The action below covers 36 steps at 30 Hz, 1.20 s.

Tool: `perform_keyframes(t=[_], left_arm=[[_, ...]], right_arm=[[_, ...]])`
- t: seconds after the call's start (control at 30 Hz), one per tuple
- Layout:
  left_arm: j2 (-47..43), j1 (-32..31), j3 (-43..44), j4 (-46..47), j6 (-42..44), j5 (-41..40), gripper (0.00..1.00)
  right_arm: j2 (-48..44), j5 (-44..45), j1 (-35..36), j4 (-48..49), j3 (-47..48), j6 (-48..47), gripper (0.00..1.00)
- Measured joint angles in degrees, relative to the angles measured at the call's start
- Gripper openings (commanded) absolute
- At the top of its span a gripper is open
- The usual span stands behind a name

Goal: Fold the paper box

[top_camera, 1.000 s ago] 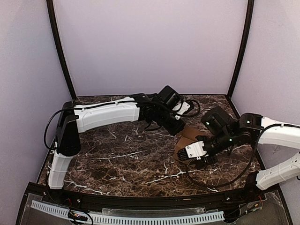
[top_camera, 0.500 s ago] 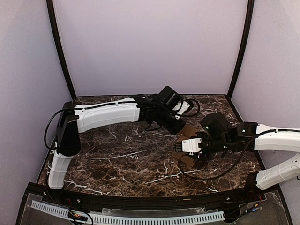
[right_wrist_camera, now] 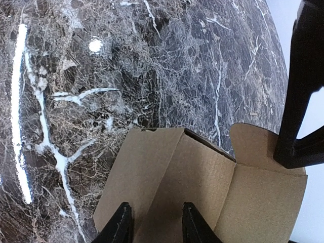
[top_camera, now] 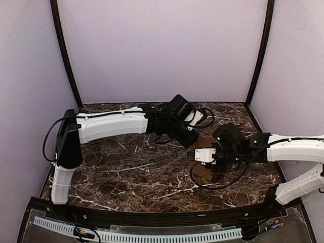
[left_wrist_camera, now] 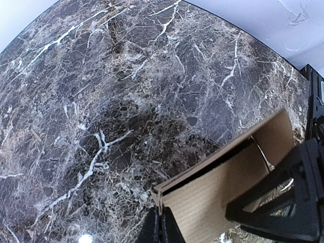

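The paper box (top_camera: 201, 171) is a brown cardboard piece, partly folded up, at the middle right of the marble table (top_camera: 126, 172). My left gripper (top_camera: 194, 144) reaches it from the back left. In the left wrist view this gripper (left_wrist_camera: 161, 224) is shut on a corner edge of the box (left_wrist_camera: 212, 197). My right gripper (top_camera: 203, 156) comes in from the right, low over the box. Its fingers (right_wrist_camera: 121, 225) stand apart in the right wrist view, and a creased panel of the box (right_wrist_camera: 202, 187) lies right behind them. A rounded tab (right_wrist_camera: 253, 144) sticks up on the far side.
Dark marble table with white veins, enclosed by pale walls and two black corner posts (top_camera: 65, 55). A black cable (top_camera: 223, 185) loops from the right arm onto the table in front of the box. The black part of the other arm (right_wrist_camera: 304, 91) stands close by the box.
My right arm has swung left and farther over the box, closing in on the left gripper. The left gripper has stayed shut on the box's corner, almost in place.
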Motion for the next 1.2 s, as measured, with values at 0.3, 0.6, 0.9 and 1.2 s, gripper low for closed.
perform_keyframes(t=[0.3, 0.6, 0.9, 1.2], left_arm=[[-2.4, -0.3, -4.7, 3.4, -3.9, 0.2, 0.01], [-3.7, -0.8, -9.2, 9.6, -12.9, -2.3, 0.03], [-3.7, -1.5, -11.4, 14.7, -21.9, -4.7, 0.06], [-4.0, -2.1, -12.0, 14.6, -26.7, -5.9, 0.06]], right_arm=[[1.0, -0.1, -1.2, 0.6, 0.0, 1.6, 0.33], [1.2, -0.7, -1.3, 0.8, 0.0, 2.2, 0.33], [1.2, -1.0, -1.3, 0.9, 0.0, 2.1, 0.32], [1.2, -1.3, -1.4, 0.9, 0.0, 2.2, 0.33]])
